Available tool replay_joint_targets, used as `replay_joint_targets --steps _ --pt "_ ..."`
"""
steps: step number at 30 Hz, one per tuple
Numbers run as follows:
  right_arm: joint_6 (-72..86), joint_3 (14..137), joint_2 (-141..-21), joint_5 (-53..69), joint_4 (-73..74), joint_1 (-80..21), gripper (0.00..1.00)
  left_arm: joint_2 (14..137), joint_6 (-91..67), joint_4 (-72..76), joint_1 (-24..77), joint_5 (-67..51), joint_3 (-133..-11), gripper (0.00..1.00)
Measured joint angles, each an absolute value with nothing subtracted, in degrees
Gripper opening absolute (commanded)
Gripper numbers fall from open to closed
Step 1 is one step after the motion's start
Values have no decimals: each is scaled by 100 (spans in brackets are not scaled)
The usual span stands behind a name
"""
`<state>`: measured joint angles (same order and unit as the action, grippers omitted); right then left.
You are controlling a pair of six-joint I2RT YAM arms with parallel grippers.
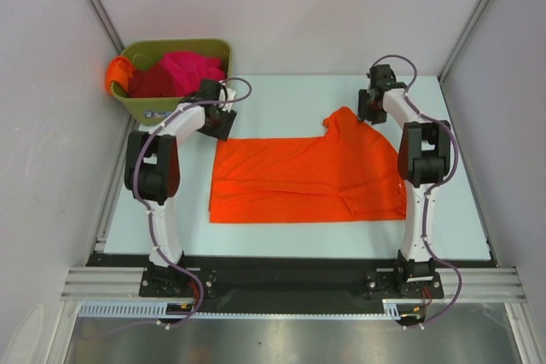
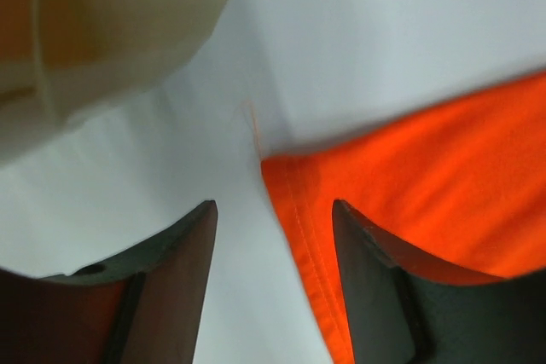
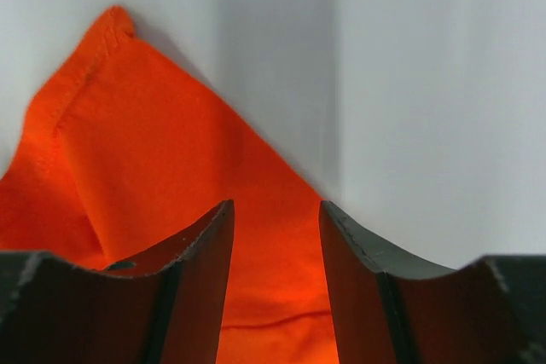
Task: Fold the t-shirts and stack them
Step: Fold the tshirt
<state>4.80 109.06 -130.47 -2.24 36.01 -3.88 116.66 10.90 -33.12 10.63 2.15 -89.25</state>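
Note:
A bright orange t-shirt (image 1: 303,178) lies spread flat in the middle of the table, one sleeve pointing to the far right. My left gripper (image 1: 218,124) is open just above the shirt's far left corner; the hemmed corner (image 2: 299,202) lies between its fingers (image 2: 189,279). My right gripper (image 1: 369,109) is open above the far right sleeve edge (image 3: 273,253), with cloth under the gap between its fingers (image 3: 200,270). Magenta-pink (image 1: 189,68), dark red (image 1: 152,83) and orange (image 1: 118,74) shirts sit in the olive-green bin (image 1: 162,105).
The bin stands at the far left, close behind my left gripper, and its pale rim shows in the left wrist view (image 2: 102,31). White walls enclose the table on three sides. The table's front edge runs along a black strip (image 1: 290,255).

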Motion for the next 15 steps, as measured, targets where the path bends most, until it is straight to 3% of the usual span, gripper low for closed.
replay_joint_targets --steps 10,13,15 --pt "207 11096 -13395 -272 3900 -513 54 12134 1046 -3568 1092 -27 -9557 58" --pt "139 11115 -13408 -340 3920 -582 52 12241 1050 -3658 1109 -141 -9714 56" --pt "126 11115 -13408 -370 3918 -609 42 12263 1057 -3636 1120 -172 -9730 52"
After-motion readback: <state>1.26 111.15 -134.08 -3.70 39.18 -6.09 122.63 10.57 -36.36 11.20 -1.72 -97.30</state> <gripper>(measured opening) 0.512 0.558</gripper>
